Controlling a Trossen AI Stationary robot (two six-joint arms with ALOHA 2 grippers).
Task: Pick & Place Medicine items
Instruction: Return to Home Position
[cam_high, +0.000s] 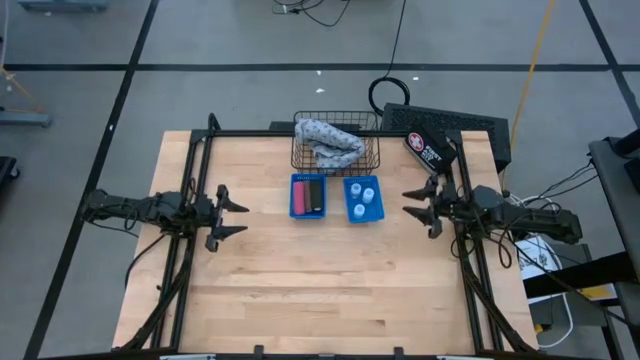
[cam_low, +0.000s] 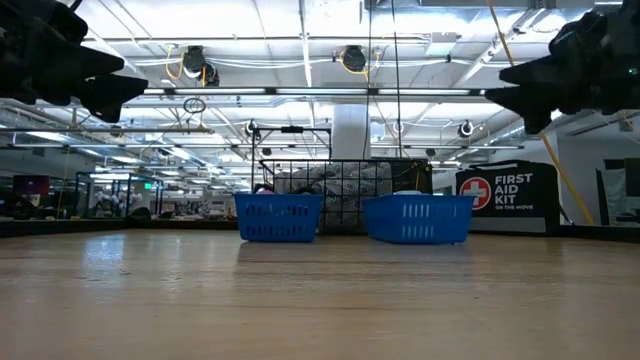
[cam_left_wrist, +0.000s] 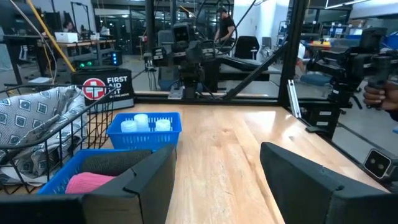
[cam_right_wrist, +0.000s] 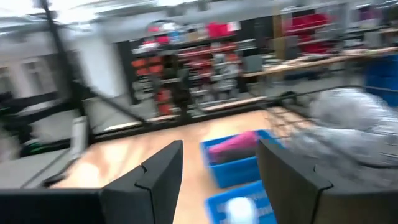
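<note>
High view: the white bottles sit in the right blue bin and the oblong pieces in the left blue bin, their long axes pointing at the wire basket just behind. The left gripper and right gripper flank the bins, both spread and empty. The right one is nearer the bottles.

Low view: both claws hang high, well out to either side of the basket.

Left wrist view: its fingers stand apart, with the bins ahead beside the basket.

Right wrist view: likewise spread, gripping nothing.
</note>
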